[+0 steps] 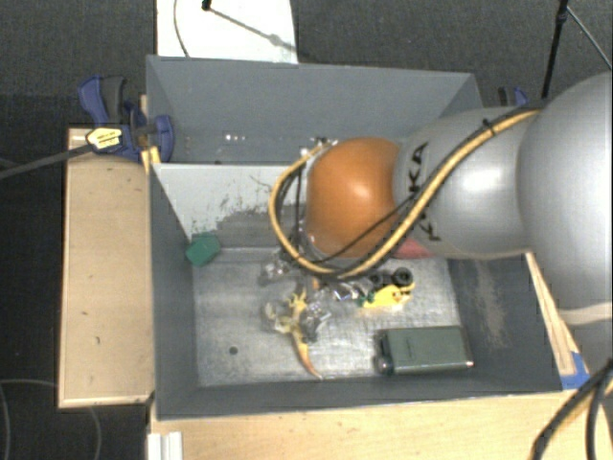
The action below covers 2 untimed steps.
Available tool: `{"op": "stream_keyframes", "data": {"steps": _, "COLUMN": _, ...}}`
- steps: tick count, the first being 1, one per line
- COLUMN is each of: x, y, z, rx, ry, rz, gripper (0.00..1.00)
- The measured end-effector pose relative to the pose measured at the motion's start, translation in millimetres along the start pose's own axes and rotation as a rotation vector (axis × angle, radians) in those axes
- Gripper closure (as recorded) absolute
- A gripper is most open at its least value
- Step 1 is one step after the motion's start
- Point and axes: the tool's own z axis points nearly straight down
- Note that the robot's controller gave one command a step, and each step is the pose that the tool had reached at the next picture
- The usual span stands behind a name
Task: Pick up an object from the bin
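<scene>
Where the orange wrist cover (350,195) ends, the gripper (305,300) sits low over mid-bin (177,353); its spread cannot be told. Just below, toward 6 o'clock: grey-and-yellow tangle (292,322), long axis running on to 6. Close at 3: yellow-and-black toy (388,296), likeliest obstruction. At 4: dark flat box (422,349). At 10, well apart: green lump (202,250)

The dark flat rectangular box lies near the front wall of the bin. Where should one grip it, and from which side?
Probably across its short width at mid-length, coming from straight above: the dark flat rectangular box lies flat with its long edges along the front wall of the grey metal bin, which leaves little room there.
</scene>
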Motion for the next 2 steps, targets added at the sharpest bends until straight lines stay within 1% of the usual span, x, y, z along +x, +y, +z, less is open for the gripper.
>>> {"op": "stream_keyframes", "data": {"steps": 1, "x": -0.6, "y": 2.3, "z": 15.9, "rx": -0.001, "ry": 0.003, "rz": -0.241, "gripper": 1.00}}
{"op": "stream_keyframes", "data": {"steps": 2, "x": -0.6, "y": 2.3, "z": 15.9, "rx": -0.001, "ry": 0.003, "rz": -0.241, "gripper": 1.00}}
